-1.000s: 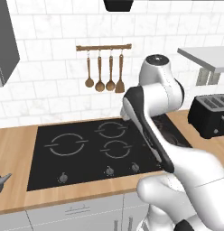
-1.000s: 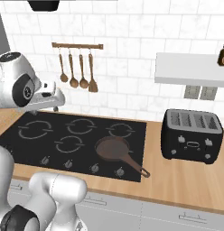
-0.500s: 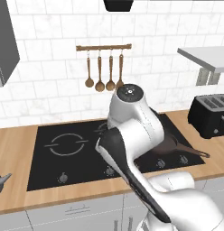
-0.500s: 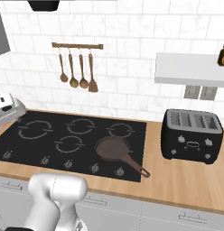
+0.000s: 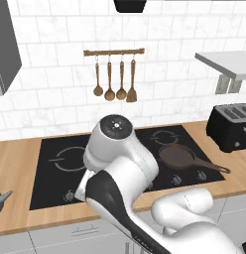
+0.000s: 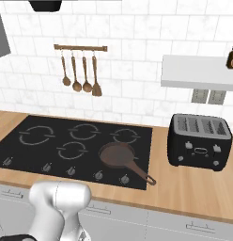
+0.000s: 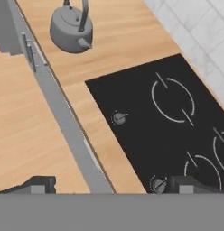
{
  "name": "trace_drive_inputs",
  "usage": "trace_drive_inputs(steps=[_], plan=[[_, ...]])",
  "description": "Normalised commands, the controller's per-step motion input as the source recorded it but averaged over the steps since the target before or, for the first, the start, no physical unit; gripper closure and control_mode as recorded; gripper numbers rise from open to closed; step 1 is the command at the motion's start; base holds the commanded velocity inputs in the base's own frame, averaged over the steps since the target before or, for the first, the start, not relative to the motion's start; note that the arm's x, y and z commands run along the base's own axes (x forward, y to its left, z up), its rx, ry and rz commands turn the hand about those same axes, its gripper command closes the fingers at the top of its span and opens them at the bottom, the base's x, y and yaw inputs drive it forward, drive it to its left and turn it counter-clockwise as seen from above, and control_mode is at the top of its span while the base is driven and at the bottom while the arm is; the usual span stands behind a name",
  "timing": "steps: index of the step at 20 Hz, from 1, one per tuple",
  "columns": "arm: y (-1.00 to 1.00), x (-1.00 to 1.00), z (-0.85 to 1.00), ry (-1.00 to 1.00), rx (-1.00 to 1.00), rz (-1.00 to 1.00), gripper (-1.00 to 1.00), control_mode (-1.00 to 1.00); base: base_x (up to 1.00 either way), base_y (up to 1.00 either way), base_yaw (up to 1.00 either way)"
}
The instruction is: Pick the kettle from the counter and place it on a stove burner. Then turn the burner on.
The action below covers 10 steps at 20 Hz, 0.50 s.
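Grey kettle (image 7: 71, 29) sits upright on the counter (image 7: 127, 36), well left of the cooktop (image 7: 177, 117) and near the front edge. Big burner (image 7: 172, 100) is bare, and the pan (image 6: 119, 156) sits way over on the right. Gripper (image 7: 111, 185) fingertips look spread wide apart, nothing between them.
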Motion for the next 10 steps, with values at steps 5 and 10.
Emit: trace_drive_inputs(steps=[5, 10], plan=[[1.00, -0.05, -0.09, 0.00, 0.00, 0.28, -1.00, -1.00, 0.00, 0.00, 0.00], [1.00, 0.21, -0.02, 0.00, 0.00, 0.18, -1.00, -1.00, 0.00, 0.00, 0.00]])
